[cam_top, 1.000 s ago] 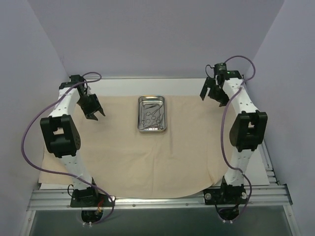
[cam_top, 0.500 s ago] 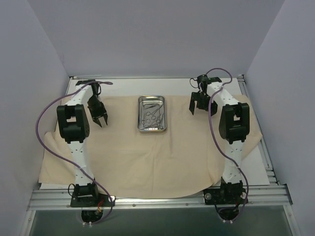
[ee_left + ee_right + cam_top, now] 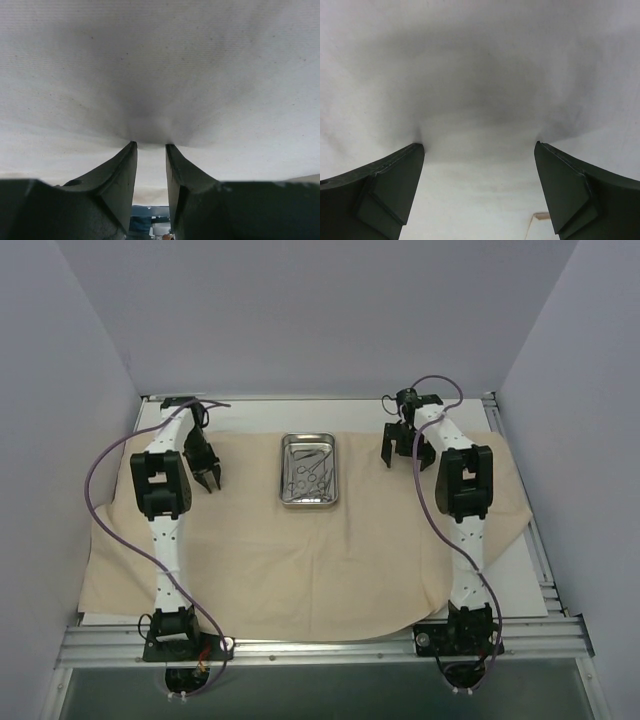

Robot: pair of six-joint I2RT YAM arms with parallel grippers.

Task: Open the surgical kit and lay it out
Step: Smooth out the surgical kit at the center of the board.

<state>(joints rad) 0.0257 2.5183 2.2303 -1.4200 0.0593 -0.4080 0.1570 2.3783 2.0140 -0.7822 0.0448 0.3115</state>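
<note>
The beige cloth wrap (image 3: 300,560) lies spread out as a large sheet over the table. On its far middle stands the small steel tray (image 3: 282,475) with the slim metal instruments (image 3: 308,476) lying inside. My left gripper (image 3: 212,480) is left of the tray, its tips down on the cloth (image 3: 160,75). In the left wrist view, the gripper (image 3: 150,146) has only a narrow gap, with nothing in it, and the cloth dimples at the tips. My right gripper (image 3: 403,458) is right of the tray. In its wrist view the gripper (image 3: 477,145) stands wide open with its tips on the cloth (image 3: 480,75).
White table surface (image 3: 520,580) shows past the cloth at the right front and along the back edge. An aluminium rail (image 3: 320,645) runs along the near edge by the arm bases. Purple cables (image 3: 100,470) loop beside both arms. Plain walls close in three sides.
Both arms have stretched forward and lowered their grippers onto the cloth, each moving nearer the tray. The left jaws have narrowed. The right jaws stay wide.
</note>
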